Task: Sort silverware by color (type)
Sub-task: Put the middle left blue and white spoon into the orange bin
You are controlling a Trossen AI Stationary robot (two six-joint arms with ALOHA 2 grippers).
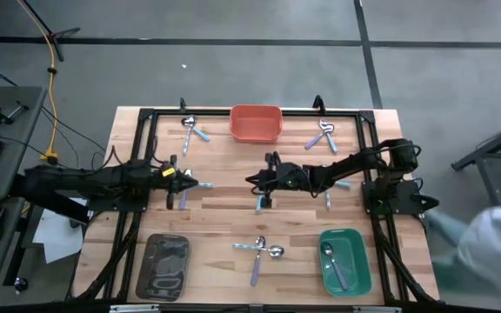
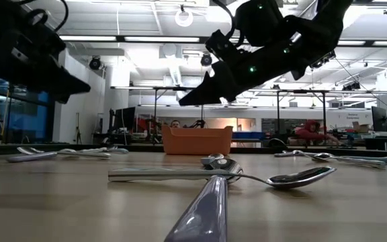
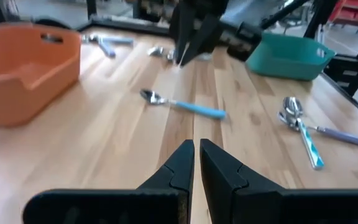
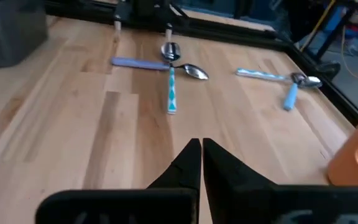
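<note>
Small spoons with blue, purple or silver handles lie flat in loose groups on the wooden table point(image 1: 224, 217). One blue spoon point(image 3: 182, 104) lies mid-table, just near-side of my right gripper point(image 1: 255, 181). A crossed pair, purple and blue point(image 4: 166, 68), lies by my left gripper point(image 1: 181, 180). Another group point(image 1: 259, 250) lies near the front edge and fills the low view's foreground point(image 2: 247, 178). More spoons sit at the far left point(image 1: 194, 130) and far right point(image 1: 324, 135). One spoon lies in the green tray point(image 1: 344, 259). Both grippers hover shut and empty above the table point(image 3: 196, 155) point(image 4: 201, 155).
An orange tray point(image 1: 256, 123) stands at the far edge, a dark tray point(image 1: 163, 265) at the near left, the green tray at the near right. A black frame point(image 1: 142, 117) runs round the table. A person in white point(image 1: 494, 243) is beyond the right edge.
</note>
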